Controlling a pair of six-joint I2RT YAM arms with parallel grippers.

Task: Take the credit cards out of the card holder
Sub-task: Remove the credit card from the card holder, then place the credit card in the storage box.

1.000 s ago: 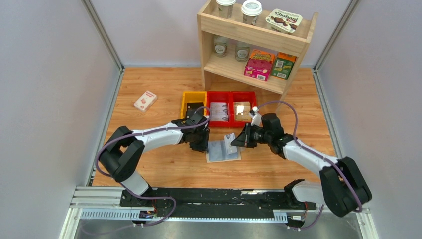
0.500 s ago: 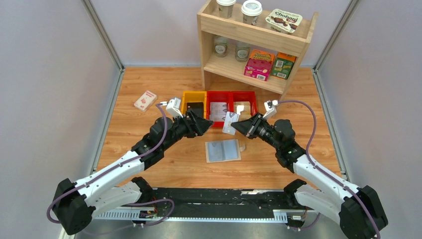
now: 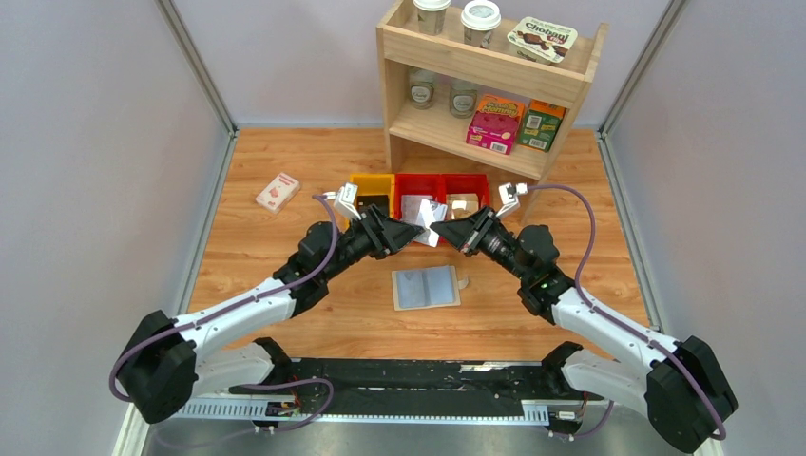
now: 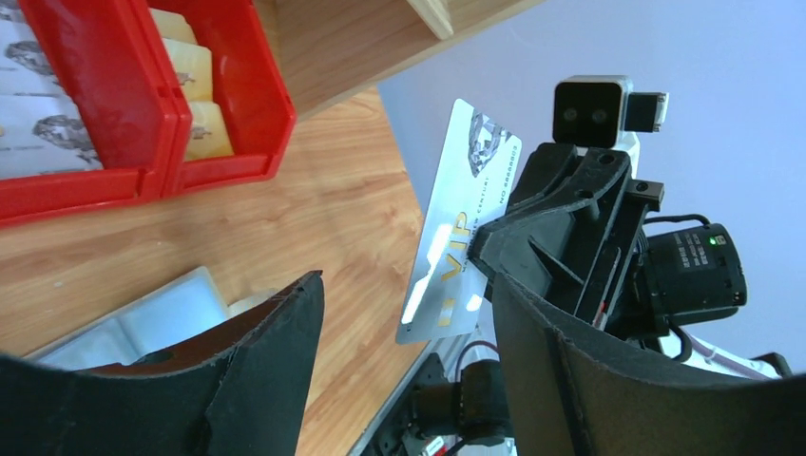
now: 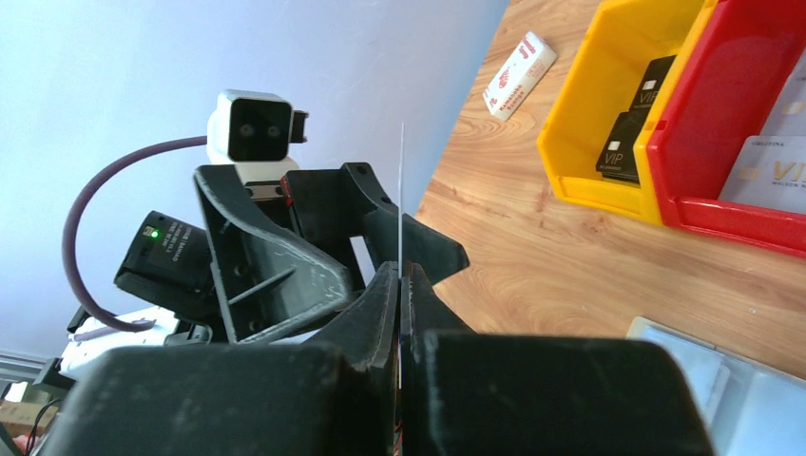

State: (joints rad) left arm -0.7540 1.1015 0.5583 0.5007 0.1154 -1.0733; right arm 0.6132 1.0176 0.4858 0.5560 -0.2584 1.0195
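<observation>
Pinching a thin silver-grey credit card (image 4: 456, 237) in my closed right gripper (image 3: 442, 233), I hold it in the air above the wooden bench (image 3: 257, 247), just in front of the red plastic bins (image 3: 447, 177). My left gripper (image 3: 406, 236) faces the card, jaws spread, gripping nothing. The cream-beige bifold card holder (image 3: 426, 287) lies open below, midway between the bench's side edges

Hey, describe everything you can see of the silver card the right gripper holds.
The silver card is thin, glossy, rectangular, with gold VIP lettering, a diamond graphic at one corner and small print. The right gripper pinches one edge, holding it in the air above the table. The open left gripper faces it without touching.
</observation>
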